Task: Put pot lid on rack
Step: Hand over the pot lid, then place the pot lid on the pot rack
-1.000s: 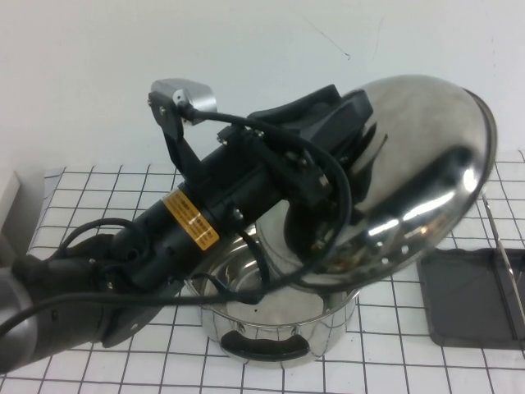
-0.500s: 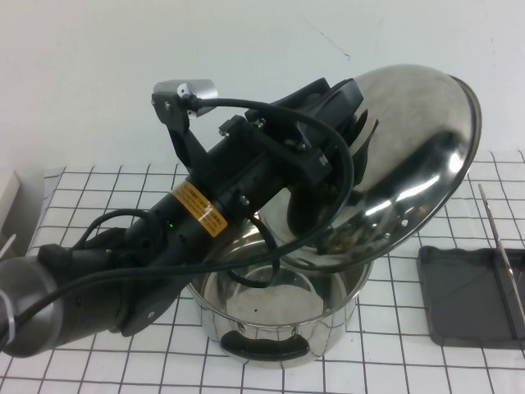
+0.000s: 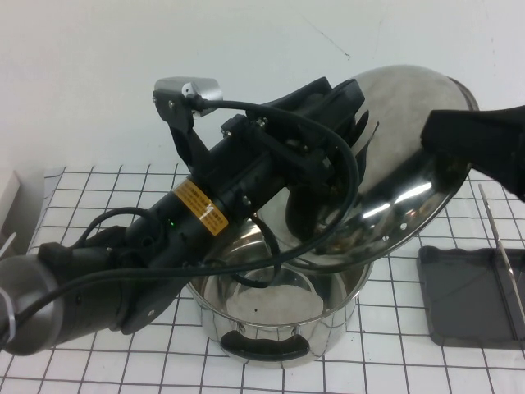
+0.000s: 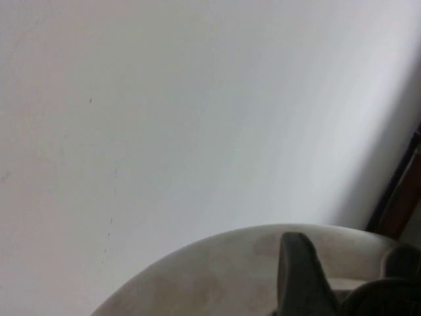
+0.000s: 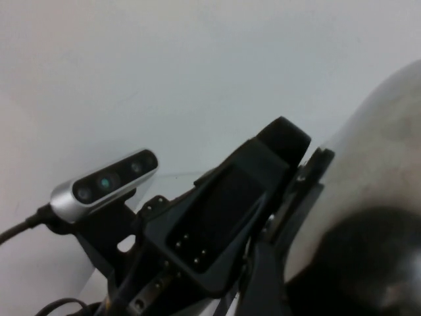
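the left gripper (image 3: 349, 135) is high up over the middle of the desk, and its fingers are closed tight at the centre of the round shiny steel pot lid (image 3: 410, 156), where the knob should be, though the knob itself is hidden. the lid is in the air, tipped on its side, above the deep shiny steel pot (image 3: 275, 316) that sits near the front edge of the desk. the right gripper (image 3: 480, 144) is up high by the right edge of the lid, very close to it, and i cannot tell if it is open or closed. the small dark grey rack with thin wire bars (image 3: 472, 295) waits at the right edge of the desk. the step looks like handing the lid from the left gripper to the right one. next, i think the lid must go right and down, kept on its edge, so it slides between the bars.
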Controlling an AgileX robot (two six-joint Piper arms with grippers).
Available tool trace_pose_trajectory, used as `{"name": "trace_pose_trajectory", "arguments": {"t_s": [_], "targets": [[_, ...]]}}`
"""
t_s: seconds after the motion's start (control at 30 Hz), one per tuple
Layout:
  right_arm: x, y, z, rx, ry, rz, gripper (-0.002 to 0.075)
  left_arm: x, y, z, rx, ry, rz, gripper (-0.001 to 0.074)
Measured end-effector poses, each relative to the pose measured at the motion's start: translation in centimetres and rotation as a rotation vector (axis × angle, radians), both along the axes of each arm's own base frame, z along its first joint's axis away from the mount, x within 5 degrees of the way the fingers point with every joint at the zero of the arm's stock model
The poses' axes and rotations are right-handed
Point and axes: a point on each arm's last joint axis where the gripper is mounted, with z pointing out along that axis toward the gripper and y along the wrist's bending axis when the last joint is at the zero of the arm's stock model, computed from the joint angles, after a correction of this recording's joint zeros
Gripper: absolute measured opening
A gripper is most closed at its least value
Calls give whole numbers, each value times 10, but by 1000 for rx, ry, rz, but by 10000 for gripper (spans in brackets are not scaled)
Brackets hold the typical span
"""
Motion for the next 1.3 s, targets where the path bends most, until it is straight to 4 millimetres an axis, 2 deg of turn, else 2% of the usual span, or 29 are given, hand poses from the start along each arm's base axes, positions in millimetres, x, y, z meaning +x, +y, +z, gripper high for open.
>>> {"name": "trace_pose_trajectory", "arguments": {"t_s": [0.2,0.43,0.63,0.7,0.73,0.87,1.0,1.07,1.13,1.2,1.27,1.3], "targets": [[17,8,-3,-5,2,79,484,-3,-3,-3,40,-20,-31,313],[27,17,3,23,-45,183,302,-4,-4,-1,38,-43,-49,314],[27,17,3,22,-48,183,280,-3,-3,-2,46,-24,-35,321],[27,17,2,-5,-73,190,145,-1,-3,-5,72,-6,-26,368],[28,17,1,-39,-93,185,109,0,-2,-6,85,-1,-20,405],[28,17,-1,-72,-119,192,109,4,2,-8,119,-18,-18,527],[26,16,3,-104,-174,186,109,10,11,-10,162,-44,-20,544],[22,13,9,-122,-207,163,109,13,17,-10,194,-68,-28,523],[14,9,18,-172,-257,120,109,13,24,-5,226,-96,-34,461],[3,2,28,-249,-314,65,109,12,34,2,269,-125,-31,337],[-7,-7,35,-323,-334,-7,109,10,46,10,351,-167,-19,162],[-13,-11,39,-350,-340,-42,109,9,52,13,397,-177,-5,106]]}}
